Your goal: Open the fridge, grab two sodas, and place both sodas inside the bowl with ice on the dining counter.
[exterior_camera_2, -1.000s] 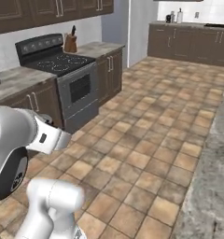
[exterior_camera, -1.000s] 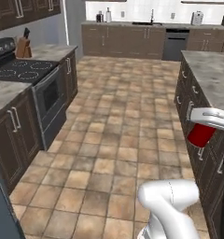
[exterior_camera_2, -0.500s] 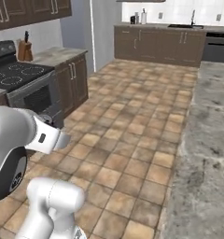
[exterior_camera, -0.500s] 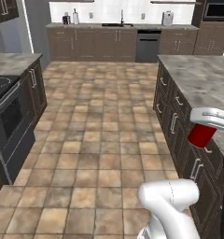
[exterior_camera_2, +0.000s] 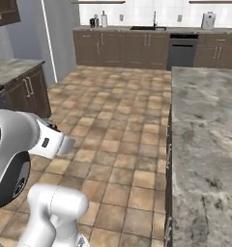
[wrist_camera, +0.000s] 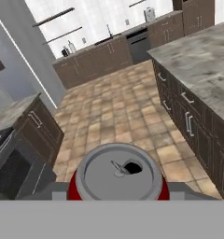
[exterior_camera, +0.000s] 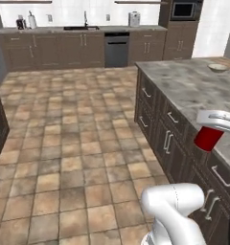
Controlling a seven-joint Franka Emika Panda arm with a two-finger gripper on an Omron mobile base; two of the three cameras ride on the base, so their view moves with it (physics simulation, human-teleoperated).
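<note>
While the white arm rises at the near edge of both base views, the end effector [exterior_camera: 216, 125] hangs at the right of the left base view with its jaws clamped on 1 red soda can [exterior_camera: 208, 138]. That can hangs tilted below the white hand, over the near edge of the dining table [exterior_camera: 193, 86]. From the hand view, the soda can [wrist_camera: 118, 173] shows its pale grey lid and opened tab hole, with red sides curving away beneath, pressed between the 2 sides of the end effector.

Just past the can, the dining table runs away along the right side, its grey-beige marbled top bare over most of its length and its dark brown base lined with drawers and pale handles. Tan and brown floor tiles [exterior_camera: 78, 143] stretch between it and the cabinets on the left.

Farther along the table, near its far right corner, rests the shallow bowl [exterior_camera: 217, 67], well apart from the can.

At the far wall a row of brown cabinets [exterior_camera: 50, 48] carries a sink tap, small jars on the left and a pale appliance, with a dark dishwasher [exterior_camera: 117, 49] set in the middle. A microwave [exterior_camera: 184, 9] sits high in the tall unit at the far right.
</note>
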